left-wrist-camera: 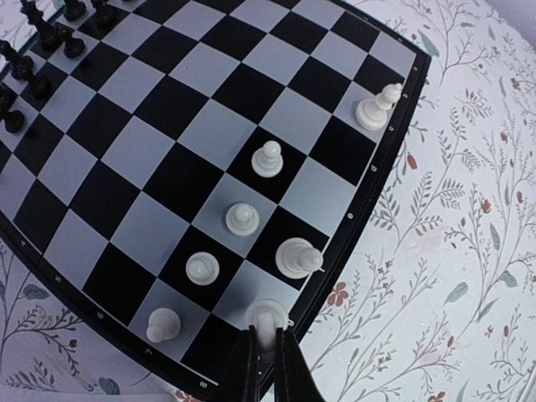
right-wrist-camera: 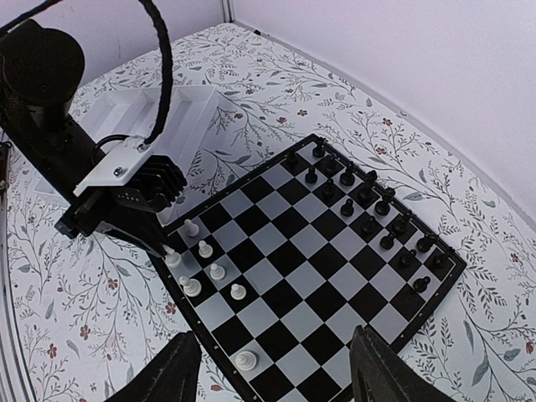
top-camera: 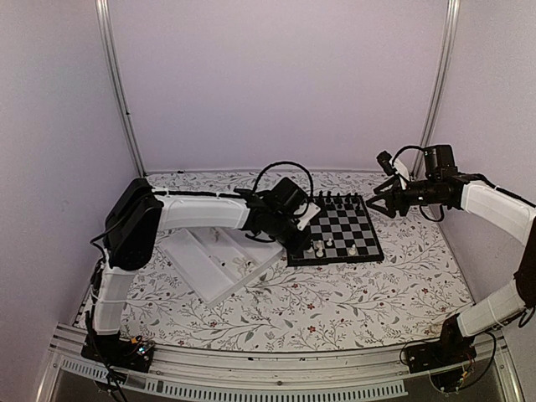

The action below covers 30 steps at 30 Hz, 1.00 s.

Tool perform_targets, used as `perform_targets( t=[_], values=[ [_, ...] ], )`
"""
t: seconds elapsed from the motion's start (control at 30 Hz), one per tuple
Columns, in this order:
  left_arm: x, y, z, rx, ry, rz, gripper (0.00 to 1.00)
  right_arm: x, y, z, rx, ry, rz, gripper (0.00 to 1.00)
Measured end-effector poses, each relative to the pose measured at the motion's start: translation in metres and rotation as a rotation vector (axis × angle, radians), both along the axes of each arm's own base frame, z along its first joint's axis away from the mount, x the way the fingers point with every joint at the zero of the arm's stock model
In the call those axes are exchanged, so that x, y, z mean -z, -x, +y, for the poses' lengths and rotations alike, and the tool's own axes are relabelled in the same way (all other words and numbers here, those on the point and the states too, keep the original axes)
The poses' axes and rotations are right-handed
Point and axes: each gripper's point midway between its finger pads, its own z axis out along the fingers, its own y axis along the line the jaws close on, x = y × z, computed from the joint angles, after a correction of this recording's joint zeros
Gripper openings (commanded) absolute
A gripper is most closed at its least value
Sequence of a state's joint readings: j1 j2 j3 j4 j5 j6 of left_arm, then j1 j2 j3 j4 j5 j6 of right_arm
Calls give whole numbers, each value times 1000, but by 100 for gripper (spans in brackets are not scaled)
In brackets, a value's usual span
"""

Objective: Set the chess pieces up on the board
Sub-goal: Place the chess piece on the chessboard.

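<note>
Left fingers [left-wrist-camera: 245, 368] pinch chess piece [left-wrist-camera: 266, 316]; board [left-wrist-camera: 176, 180] markings illegible.

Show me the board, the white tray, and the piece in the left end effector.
board [right-wrist-camera: 311, 241], right wrist view, a bare square.
white tray [top-camera: 201, 272], top external view, its floor.
white piece [left-wrist-camera: 266, 316], left wrist view, its top.
</note>
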<state>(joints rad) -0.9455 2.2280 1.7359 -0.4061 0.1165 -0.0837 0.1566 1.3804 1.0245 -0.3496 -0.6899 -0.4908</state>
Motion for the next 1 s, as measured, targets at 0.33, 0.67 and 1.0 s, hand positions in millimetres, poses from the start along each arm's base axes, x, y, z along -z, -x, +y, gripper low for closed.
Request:
perform_targets(
  t=[0.33, 0.67, 1.0],
  values=[
    [13, 2, -1, 3, -36, 7, 4, 3, -1, 0, -3, 3, 5, 64],
    [20, 0, -1, -5, -52, 3, 9, 6, -1, 0, -4, 5, 11, 65],
    [20, 0, 0, -12, -62, -5, 21, 6, -1, 0, -5, 5, 11, 64]
  ],
)
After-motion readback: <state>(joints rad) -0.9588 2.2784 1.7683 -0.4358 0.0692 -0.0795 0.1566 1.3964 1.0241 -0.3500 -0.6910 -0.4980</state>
